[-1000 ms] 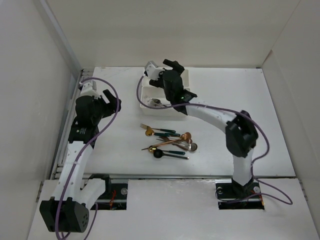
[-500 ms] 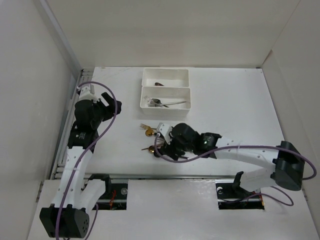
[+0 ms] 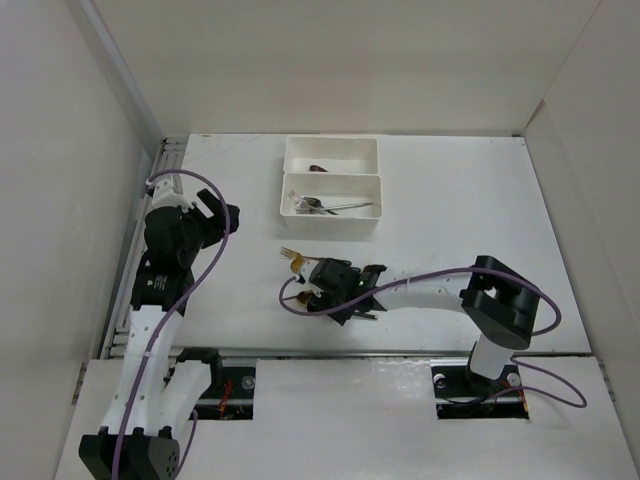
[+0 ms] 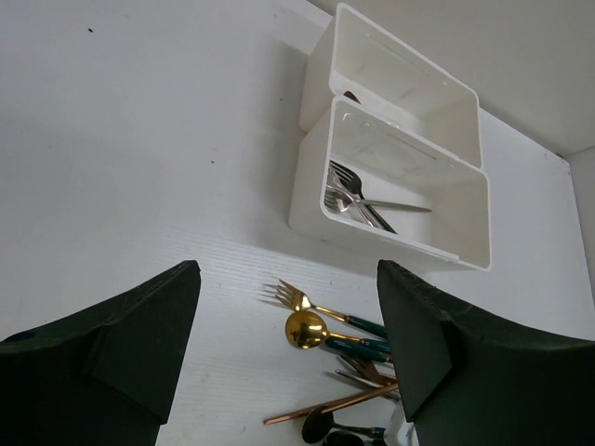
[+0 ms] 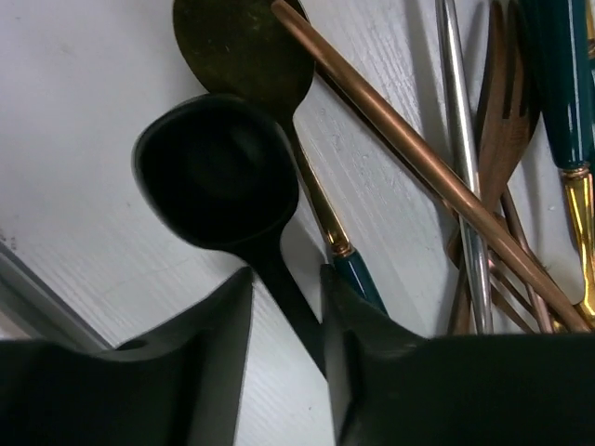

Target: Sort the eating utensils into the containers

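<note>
And the right hand has dropped from the far-edge trays onto the utensil pile, nearly closed at the handle of the black spoon. Next pick looks imminent, while the left hand waits, wide open.

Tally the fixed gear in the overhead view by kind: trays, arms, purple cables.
White trays: 2
Arms: 2
Purple cables: 2
Total: 6

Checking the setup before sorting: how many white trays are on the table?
2. The far tray sits toward the back of the table; the near tray lies directly in front of it, holding silver utensils. None appears hidden.
</note>
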Motion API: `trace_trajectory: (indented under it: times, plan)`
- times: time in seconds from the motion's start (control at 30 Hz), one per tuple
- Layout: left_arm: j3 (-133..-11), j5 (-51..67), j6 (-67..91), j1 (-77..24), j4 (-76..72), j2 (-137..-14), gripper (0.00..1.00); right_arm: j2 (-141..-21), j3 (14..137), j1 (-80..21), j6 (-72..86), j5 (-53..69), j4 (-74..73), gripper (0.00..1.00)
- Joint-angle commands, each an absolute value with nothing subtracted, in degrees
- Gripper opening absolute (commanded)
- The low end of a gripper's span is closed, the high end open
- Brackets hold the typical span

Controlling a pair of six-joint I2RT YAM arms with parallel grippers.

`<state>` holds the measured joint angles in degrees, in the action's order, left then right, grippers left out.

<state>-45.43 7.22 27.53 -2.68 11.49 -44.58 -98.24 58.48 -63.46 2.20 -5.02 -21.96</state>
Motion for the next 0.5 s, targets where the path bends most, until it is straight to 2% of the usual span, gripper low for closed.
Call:
trace_trajectory:
  times: [0.0,0.03,0.2,0.33,0.47]
  plan:
    - [-45.18,5.89,27.95,-2.99,11.25,-42.81,0.73,-99.13,61.96,-63.72,4.21,-6.94,-22.24,0.38]
    - [-45.18,5.89,27.95,-2.99,11.25,-42.8,0.73,-99.14,61.96,-63.72,4.22,-6.94,-21.71,0.31]
    - [-45.7,5.36,26.9,-2.99,11.78,-42.8,0.73,-97.04,61.96,-64.25,4.22,-8.17,-21.18,0.1]
    - [-45.7,5.89,26.37,-2.99,11.16,-42.8,0.73,-91.52,63.28,-64.25,3.6,-8.88,-21.71,0.01]
    - [-46.23,12.11,22.69,-2.99,9.15,-42.8,0.7,-83.79,67.49,-64.25,2.72,-10.19,-19.53,0.0]
